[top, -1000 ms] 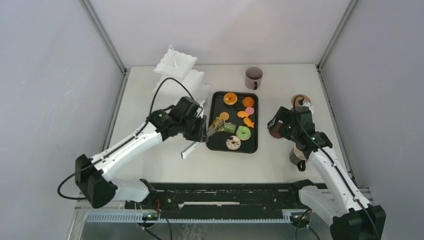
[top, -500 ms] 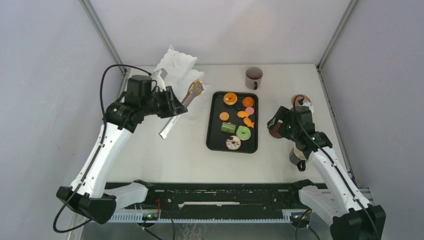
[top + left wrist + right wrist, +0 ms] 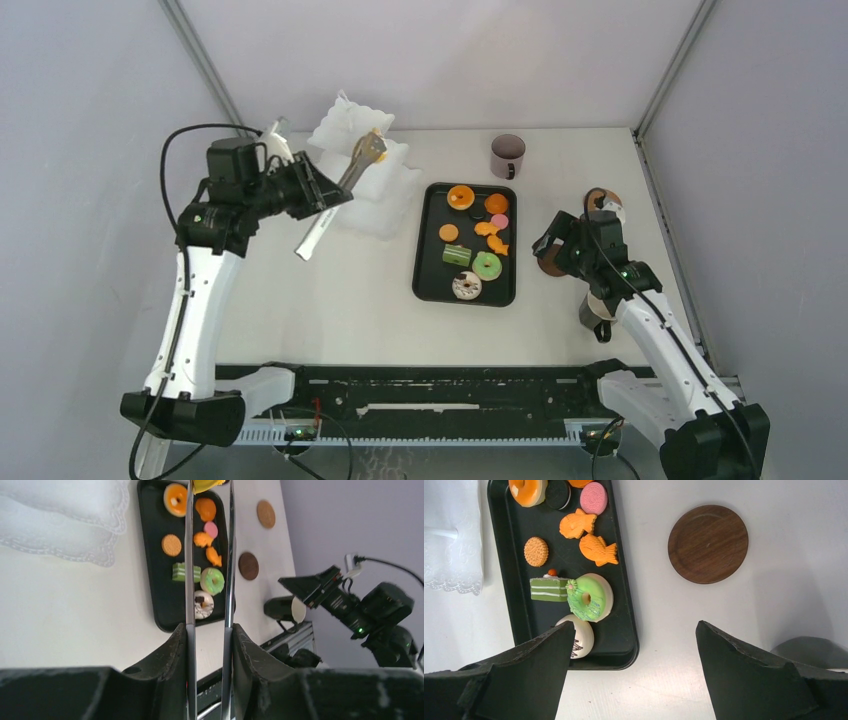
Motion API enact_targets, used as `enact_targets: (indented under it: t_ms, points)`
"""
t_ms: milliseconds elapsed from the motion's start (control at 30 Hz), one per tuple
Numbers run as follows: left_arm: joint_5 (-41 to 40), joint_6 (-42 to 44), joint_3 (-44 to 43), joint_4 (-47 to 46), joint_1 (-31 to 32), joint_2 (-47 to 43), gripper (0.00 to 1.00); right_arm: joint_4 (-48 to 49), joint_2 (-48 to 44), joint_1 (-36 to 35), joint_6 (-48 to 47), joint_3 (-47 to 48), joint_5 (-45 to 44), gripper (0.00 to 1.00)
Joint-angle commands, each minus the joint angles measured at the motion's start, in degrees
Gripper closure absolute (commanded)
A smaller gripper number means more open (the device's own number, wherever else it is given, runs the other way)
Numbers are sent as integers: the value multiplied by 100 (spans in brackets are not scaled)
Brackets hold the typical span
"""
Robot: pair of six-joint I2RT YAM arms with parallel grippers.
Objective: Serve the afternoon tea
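My left gripper [image 3: 320, 196] is shut on metal tongs [image 3: 340, 190], which pinch a yellow-orange pastry [image 3: 377, 153] at their tip over the white tiered stand [image 3: 345, 122]. In the left wrist view my gripper [image 3: 209, 630] clamps both tong arms [image 3: 189, 570], with the pastry [image 3: 205, 485] at the top edge. Several pastries lie on the black tray [image 3: 428, 290], among them an orange doughnut [image 3: 461, 196] and a green doughnut [image 3: 487, 265]. My right gripper [image 3: 553, 250] is open and empty [image 3: 634, 627] over the table right of the tray. One mug [image 3: 507, 155] stands at the back. Another mug [image 3: 597, 312] is by my right arm.
A brown coaster [image 3: 708, 544] lies right of the tray [image 3: 631, 645], and a lighter coaster [image 3: 603, 198] lies further back. The stand's tiers [image 3: 60, 510] spread left of the tray. Side walls close in on the table on both sides.
My left arm has lifted the pastry from the tray in the tongs and swung it left and back, to over the stand. My right arm has not moved.
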State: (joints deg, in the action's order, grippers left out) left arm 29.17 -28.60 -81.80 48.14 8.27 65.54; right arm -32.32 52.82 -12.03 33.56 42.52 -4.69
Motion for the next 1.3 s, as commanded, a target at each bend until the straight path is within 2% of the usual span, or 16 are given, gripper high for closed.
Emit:
enact_targets:
  t_ms: [0,267,500,867,1267]
  points:
    - [481,-191,-437,-518,-526,-176,100,241,-48,-1,25,38,-27,2]
    - [709,-230,-126,-618,-1376,-216,100,143,-29,16,44,33,-147,2]
    - [898,-528,83,-1261,-1837,23,100,232,44,17,62,34,-106,2]
    - [980,-541,-206,-1584,-1899,862,100,156,-17,17,134,29,-195,2]
    - [1298,-941,-181,-2192,-1904,1260,100,130,-57,-1,211,29,-226,2]
